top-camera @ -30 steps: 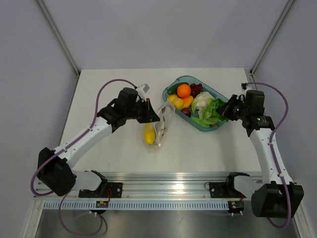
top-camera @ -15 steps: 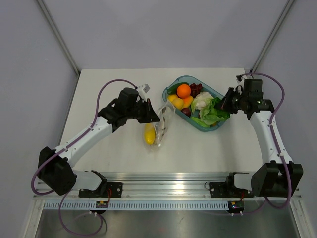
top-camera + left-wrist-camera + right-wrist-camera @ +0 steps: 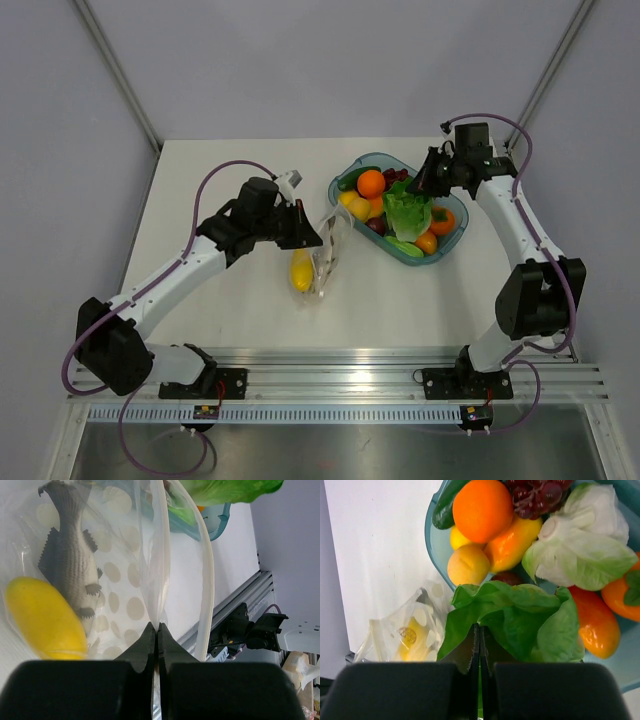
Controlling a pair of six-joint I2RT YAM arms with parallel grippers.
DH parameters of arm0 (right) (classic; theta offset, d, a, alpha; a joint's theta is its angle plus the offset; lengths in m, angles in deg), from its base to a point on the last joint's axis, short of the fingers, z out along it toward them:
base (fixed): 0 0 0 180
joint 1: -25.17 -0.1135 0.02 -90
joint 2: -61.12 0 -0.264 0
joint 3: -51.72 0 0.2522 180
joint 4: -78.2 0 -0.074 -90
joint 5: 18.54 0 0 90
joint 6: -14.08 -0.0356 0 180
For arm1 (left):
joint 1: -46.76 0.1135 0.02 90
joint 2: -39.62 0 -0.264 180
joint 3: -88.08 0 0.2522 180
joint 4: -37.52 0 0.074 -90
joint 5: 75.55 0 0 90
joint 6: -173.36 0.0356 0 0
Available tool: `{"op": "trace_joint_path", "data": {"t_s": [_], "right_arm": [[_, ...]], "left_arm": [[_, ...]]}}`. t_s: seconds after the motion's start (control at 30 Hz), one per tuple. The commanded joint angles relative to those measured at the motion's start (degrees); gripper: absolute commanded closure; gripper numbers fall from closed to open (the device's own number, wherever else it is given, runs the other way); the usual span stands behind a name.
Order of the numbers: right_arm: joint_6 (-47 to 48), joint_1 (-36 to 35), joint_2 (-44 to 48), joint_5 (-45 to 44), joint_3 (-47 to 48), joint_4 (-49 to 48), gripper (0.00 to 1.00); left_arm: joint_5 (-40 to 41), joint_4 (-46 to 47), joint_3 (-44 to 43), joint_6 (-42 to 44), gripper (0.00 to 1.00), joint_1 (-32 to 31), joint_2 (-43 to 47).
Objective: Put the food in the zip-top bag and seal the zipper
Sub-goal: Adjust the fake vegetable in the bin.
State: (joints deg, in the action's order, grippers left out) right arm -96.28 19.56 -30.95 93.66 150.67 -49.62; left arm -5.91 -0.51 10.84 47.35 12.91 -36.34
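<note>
Your right gripper (image 3: 479, 630) has swung to the tray's (image 3: 432, 535) far side and now holds the lettuce (image 3: 520, 625) by a leaf, over the tray. The orange (image 3: 482, 507), grapes (image 3: 535, 492) and cucumber (image 3: 447, 502) lie in it. Your left gripper (image 3: 157, 627) pinches the bag (image 3: 125, 555) beside the tray, with the lemon (image 3: 42, 617) and grey fish (image 3: 67, 555) inside.
</note>
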Motion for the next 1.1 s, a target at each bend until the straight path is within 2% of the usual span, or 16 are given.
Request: {"op": "trace_joint_path", "data": {"t_s": [0.0,0.17,0.27,0.3,0.33,0.4,0.67,0.77,0.87,0.97,1.07], "right_arm": [[-0.2,-0.7,-3.1,-2.0,6.8,-2.1,1.0],[-1.2,-1.8,-10.6,2.2,12.6,-4.7,0.98],[-2.1,-2.7,-13.7,4.7,13.4,-7.1,0.76],[-2.1,-3.2,-14.4,4.5,13.9,-7.6,0.61],[-2.1,-3.8,-14.7,4.4,14.0,-7.9,0.52],[-2.6,-4.1,-15.2,4.8,14.4,-9.1,0.42],[-2.4,-4.8,-12.5,5.3,18.3,-8.5,0.27],[-1.2,-4.7,-9.8,2.5,20.4,-7.5,0.2],[0.6,-4.6,-7.1,-1.2,22.3,-4.9,0.19],[2.2,-4.6,-4.4,-5.6,19.9,-2.7,0.18],[3.3,-4.7,0.8,-11.5,12.1,-3.3,0.18]], "left_arm": [[-0.4,0.6,-0.1,1.0,1.0,-0.3,2.4],[-0.3,0.4,0.2,0.9,1.0,-0.2,2.6],[0.2,-0.2,0.1,1.1,1.0,-0.2,2.9],[0.4,-0.2,0.2,1.2,1.0,-0.2,2.9],[0.4,-0.3,0.2,1.2,1.0,-0.2,3.0],[0.8,-0.9,0.2,1.4,1.0,-0.2,3.0],[1.3,-1.2,-0.8,1.1,1.0,-0.2,2.5],[1.0,-0.9,-1.2,0.9,1.0,-0.2,2.3],[0.9,-1.2,-1.6,0.9,1.0,-0.3,2.2],[1.1,-1.7,-2.0,1.0,1.0,-0.3,2.2],[1.2,-1.7,-2.6,1.1,1.0,-0.2,1.9]]}}
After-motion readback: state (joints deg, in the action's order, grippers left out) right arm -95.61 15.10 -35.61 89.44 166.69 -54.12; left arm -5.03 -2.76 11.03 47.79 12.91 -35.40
